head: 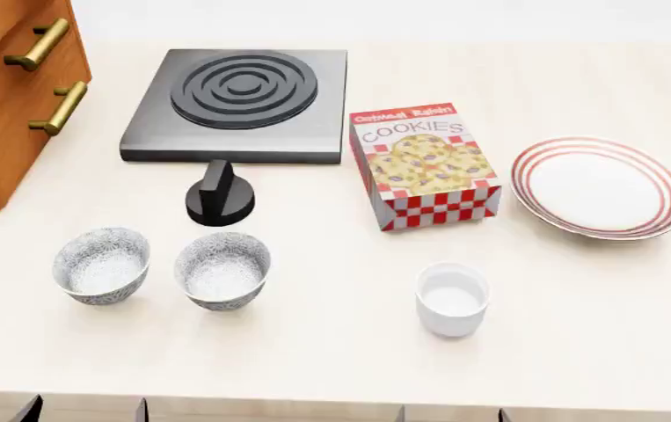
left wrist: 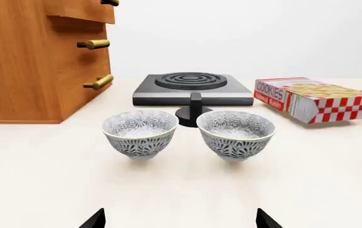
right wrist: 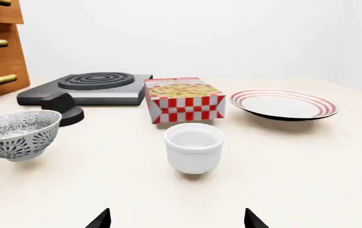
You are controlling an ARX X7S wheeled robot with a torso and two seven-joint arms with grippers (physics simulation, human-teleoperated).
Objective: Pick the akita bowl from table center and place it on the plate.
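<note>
Two alike speckled bowls stand side by side near the table's front left. The akita bowl (head: 223, 270) (left wrist: 236, 134) (right wrist: 19, 135) is the one nearer the table's middle; its twin (head: 103, 265) (left wrist: 140, 133) stands to its left. The red-ringed white plate (head: 599, 186) (right wrist: 284, 104) lies at the far right with nothing on it. My left gripper (left wrist: 181, 221) is open, short of the two bowls and facing the gap between them. My right gripper (right wrist: 177, 219) is open too, in front of the white cup. Neither holds anything.
A plain white cup (head: 453, 299) (right wrist: 193, 147) stands between bowl and plate. Behind it lies a cookie box (head: 426, 164). A black hob (head: 239, 92) and its loose knob (head: 220, 195) sit behind the bowls. A wooden drawer cabinet (head: 7, 97) fills the left edge.
</note>
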